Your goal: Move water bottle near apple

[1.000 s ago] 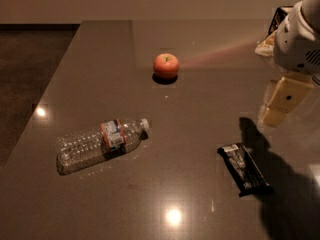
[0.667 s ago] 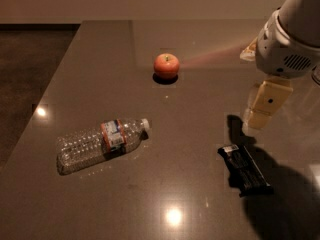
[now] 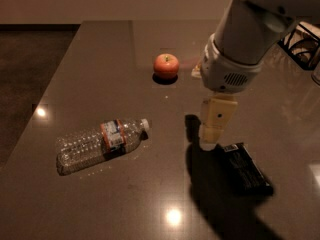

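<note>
in the camera view, the water bottle is lying on its side on the dark glossy surface, toward the left front part of it. its white cap is pointing right and slightly away from the camera, and its orange, white and blue label band is wrapping the body nearer the cap end. nothing is touching the bottle.

the apple is sitting farther back on the surface with its stem up, well apart from the bottle and beyond its cap end.

the arm is reaching in from the upper right, and its thick white and grey wrist part is hanging just to the right of the apple. below it, the pincer is pointing downward, low over the surface. it is sitting between the bottle's cap and a black snack bar wrapper, just beside the wrapper's far-left corner and apart from the bottle. it is showing as one beige block from this side, so whether it is apart or together cannot be told. it is holding nothing.

a dark shadow is spreading over the surface in front of the pincer, and a dark wire rack is showing at the far right edge.
</note>
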You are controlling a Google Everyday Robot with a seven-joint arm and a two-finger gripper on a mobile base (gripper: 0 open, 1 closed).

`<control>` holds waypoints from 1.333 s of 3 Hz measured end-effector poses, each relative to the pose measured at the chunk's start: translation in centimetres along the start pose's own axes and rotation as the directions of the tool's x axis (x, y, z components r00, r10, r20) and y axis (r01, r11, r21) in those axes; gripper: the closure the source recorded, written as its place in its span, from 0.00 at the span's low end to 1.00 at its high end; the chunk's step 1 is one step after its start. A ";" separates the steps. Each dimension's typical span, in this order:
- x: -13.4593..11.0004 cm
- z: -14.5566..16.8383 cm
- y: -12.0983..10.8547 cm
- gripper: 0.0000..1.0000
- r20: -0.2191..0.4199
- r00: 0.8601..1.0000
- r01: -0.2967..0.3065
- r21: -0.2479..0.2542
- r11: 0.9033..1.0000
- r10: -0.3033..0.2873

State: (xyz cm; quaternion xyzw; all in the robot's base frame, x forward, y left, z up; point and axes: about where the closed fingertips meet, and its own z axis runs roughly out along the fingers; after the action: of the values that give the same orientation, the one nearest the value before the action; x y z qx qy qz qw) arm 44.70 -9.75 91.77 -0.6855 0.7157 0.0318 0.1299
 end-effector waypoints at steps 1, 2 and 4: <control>-3.9 2.4 1.1 0.00 0.012 0.996 0.090 -0.041 0.995 -0.089; -7.3 4.9 2.2 0.00 0.014 0.985 0.173 -0.065 0.983 -0.173; -11.8 9.2 3.3 0.00 -0.018 0.968 0.248 -0.101 0.964 -0.251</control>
State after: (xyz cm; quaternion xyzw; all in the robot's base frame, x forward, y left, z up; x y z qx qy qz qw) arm 43.04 4.01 85.20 -0.7760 0.6233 0.0396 0.0881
